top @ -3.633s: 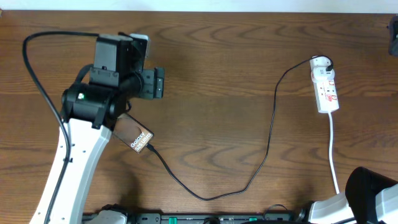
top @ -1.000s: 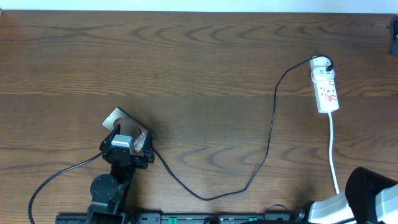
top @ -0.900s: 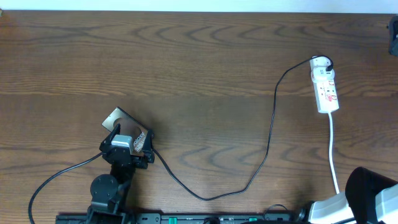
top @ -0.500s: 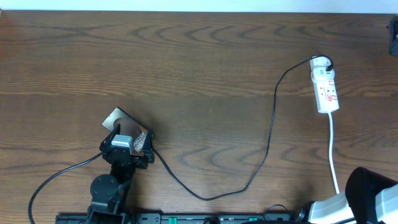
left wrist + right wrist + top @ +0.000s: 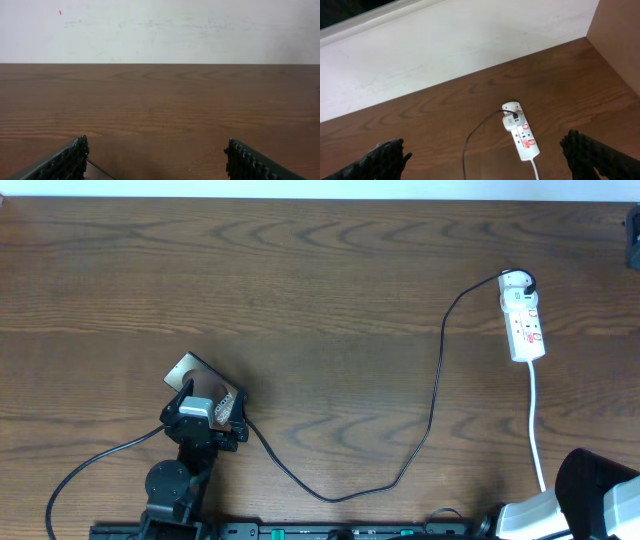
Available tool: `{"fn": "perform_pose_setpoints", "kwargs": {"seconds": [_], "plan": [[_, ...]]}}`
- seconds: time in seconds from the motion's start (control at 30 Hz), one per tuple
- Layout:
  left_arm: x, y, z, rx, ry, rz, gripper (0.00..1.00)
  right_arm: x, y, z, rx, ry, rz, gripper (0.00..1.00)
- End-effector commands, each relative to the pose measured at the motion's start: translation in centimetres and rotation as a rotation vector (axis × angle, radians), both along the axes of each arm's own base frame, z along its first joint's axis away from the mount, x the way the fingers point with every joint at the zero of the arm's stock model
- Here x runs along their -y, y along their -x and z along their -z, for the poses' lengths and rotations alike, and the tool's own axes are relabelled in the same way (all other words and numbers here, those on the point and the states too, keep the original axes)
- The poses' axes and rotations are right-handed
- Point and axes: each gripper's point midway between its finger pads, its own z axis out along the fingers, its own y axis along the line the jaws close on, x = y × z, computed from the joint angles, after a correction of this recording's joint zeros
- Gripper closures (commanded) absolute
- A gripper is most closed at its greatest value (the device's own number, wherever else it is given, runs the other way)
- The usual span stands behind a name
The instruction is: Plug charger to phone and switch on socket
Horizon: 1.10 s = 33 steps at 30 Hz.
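The phone [image 5: 187, 370] lies flat at the front left, its near part covered by my left gripper [image 5: 207, 420]. The charger cable [image 5: 432, 400] runs from the phone's lower right end [image 5: 244, 420] in a loop to the plug at the top of the socket [image 5: 524, 320] at the far right. I cannot tell whether the tip is seated in the phone. In the left wrist view the left gripper [image 5: 156, 152] is open and empty, some way above the table. The right gripper [image 5: 485, 150] is open and empty, high up at the front right.
The socket's white cord [image 5: 536, 415] runs toward the front edge by the right arm's base [image 5: 598, 498]. The left arm's black cable [image 5: 90, 465] loops at the front left. A white wall [image 5: 160, 30] borders the table's far edge.
Since 3.6 s ago the left arm has pulled back from over the phone's far side to over its near end. In the last second nothing has moved.
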Motion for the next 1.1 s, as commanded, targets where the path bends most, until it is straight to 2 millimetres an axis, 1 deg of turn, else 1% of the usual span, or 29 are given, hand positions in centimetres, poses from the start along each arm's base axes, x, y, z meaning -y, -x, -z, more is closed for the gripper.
{"fn": "perform_pose_setpoints", "kwargs": {"seconds": [0.0, 0.17, 0.3, 0.4, 0.47, 0.6, 0.7, 0.87, 0.93, 1.07], "plan": [[-0.1, 0.1, 1.4, -0.048, -0.01, -0.002, 0.14, -0.3, 0.4, -0.4, 0.012, 0.0, -0.003, 0.01], [-0.1, 0.1, 1.4, -0.048, -0.01, -0.002, 0.14, -0.3, 0.2, -0.4, 0.014, 0.0, -0.003, 0.01], [-0.1, 0.1, 1.4, -0.048, -0.01, -0.003, 0.14, 0.0, -0.4, -0.6, 0.03, 0.004, -0.004, 0.01], [-0.1, 0.1, 1.4, -0.048, -0.01, -0.002, 0.14, 0.0, -1.5, -0.4, 0.031, -0.02, -0.002, 0.01], [-0.1, 0.1, 1.4, -0.048, -0.01, -0.002, 0.14, -0.1, -2.3, 0.1, 0.021, -0.035, -0.011, 0.01], [-0.1, 0.1, 1.4, -0.048, -0.01, -0.002, 0.14, -0.5, -4.7, 1.6, 0.001, -0.049, -0.042, 0.01], [-0.1, 0.1, 1.4, -0.048, -0.01, -0.002, 0.14, -1.2, -7.2, 3.2, 0.002, -0.048, -0.079, 0.01], [-0.1, 0.1, 1.4, -0.048, -0.01, -0.002, 0.14, -2.6, -10.8, 7.1, 0.014, -0.046, -0.138, 0.01], [-0.1, 0.1, 1.4, -0.048, -0.01, -0.002, 0.14, -3.2, -11.9, 8.7, 0.026, -0.042, -0.159, 0.01], [-0.1, 0.1, 1.4, -0.048, -0.01, -0.002, 0.14, -4.3, -13.2, 12.3, 0.039, -0.039, -0.189, 0.01]]}}
